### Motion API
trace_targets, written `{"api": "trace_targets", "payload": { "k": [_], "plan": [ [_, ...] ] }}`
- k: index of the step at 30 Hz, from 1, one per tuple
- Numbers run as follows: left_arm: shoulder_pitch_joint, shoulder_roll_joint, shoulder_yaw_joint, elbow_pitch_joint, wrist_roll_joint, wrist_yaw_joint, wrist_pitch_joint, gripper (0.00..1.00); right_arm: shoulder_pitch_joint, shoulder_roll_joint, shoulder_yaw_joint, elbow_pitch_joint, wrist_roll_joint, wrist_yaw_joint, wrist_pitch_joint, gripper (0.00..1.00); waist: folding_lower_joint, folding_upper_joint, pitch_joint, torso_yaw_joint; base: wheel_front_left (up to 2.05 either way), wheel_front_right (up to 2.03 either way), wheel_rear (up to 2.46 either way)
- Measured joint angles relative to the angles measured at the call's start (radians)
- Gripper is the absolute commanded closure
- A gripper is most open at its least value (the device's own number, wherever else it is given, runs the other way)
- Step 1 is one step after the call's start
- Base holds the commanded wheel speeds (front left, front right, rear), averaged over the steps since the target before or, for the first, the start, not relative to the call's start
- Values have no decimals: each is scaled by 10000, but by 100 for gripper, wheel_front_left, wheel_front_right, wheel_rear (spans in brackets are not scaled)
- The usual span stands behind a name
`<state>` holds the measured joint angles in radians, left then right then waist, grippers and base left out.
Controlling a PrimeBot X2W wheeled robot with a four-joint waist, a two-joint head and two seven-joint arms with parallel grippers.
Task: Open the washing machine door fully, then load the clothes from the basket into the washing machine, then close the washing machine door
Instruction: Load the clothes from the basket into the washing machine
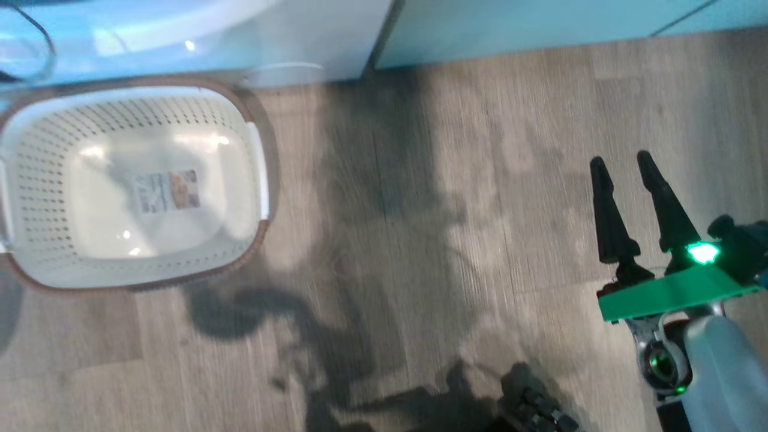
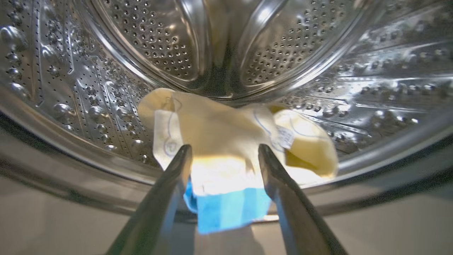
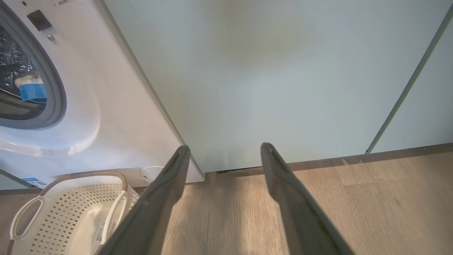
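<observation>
A pale yellow garment with a blue patch, part of the clothes (image 2: 219,127), lies at the mouth of the washing machine's steel drum (image 2: 318,42), its blue end hanging over the lip. My left gripper (image 2: 224,148) is open, one finger on each side of the garment and neither pinching it. The blue patch (image 3: 32,92) also shows inside the grey door ring of the washing machine (image 3: 106,117). The cream basket (image 1: 42,198) stands on the floor before the washer with just a label on its bottom. My right gripper (image 1: 624,165) hangs open over bare floor. A glassy curved edge (image 1: 30,54) may be the washing machine door; I cannot tell.
Pale green cabinets (image 3: 283,71) stand right of the washer, down to a dark plinth. Wooden floor (image 1: 420,210) spreads between the basket (image 3: 70,209) and my right gripper (image 3: 225,147). A dark part of my base (image 1: 540,408) shows at the bottom edge.
</observation>
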<state>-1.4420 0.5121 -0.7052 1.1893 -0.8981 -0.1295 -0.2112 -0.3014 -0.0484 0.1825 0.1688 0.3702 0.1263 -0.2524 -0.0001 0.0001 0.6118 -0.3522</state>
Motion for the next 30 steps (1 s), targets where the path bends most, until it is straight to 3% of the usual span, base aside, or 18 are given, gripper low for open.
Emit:
{"api": "trace_targets", "payload": {
  "k": [11, 13, 24, 30],
  "plan": [
    [3034, -125, 399, -1793, -616, -4, -412, 0, 790, -173, -575, 15, -109, 0, 2, 0, 0, 0, -1447, 540, 0, 0, 0],
    [3553, -104, 798, -2322, -487, 21, -414, 0, 928, -224, -665, 12, -123, 0, 2, 0, 0, 0, -1705, 651, 0, 0, 0],
    [7370, -115, 3463, -5511, 1377, 1099, -443, 0, 1425, -443, -1085, 2, -263, 0, 2, 0, 0, 0, -2785, 1230, 0, 0, 0],
    [8842, -453, 4725, -6717, 1944, 1160, -443, 0, 1635, -454, -1229, 0, -284, 2, 2, 0, 0, 0, -3148, 1504, 0, 0, 0]
  ]
}}
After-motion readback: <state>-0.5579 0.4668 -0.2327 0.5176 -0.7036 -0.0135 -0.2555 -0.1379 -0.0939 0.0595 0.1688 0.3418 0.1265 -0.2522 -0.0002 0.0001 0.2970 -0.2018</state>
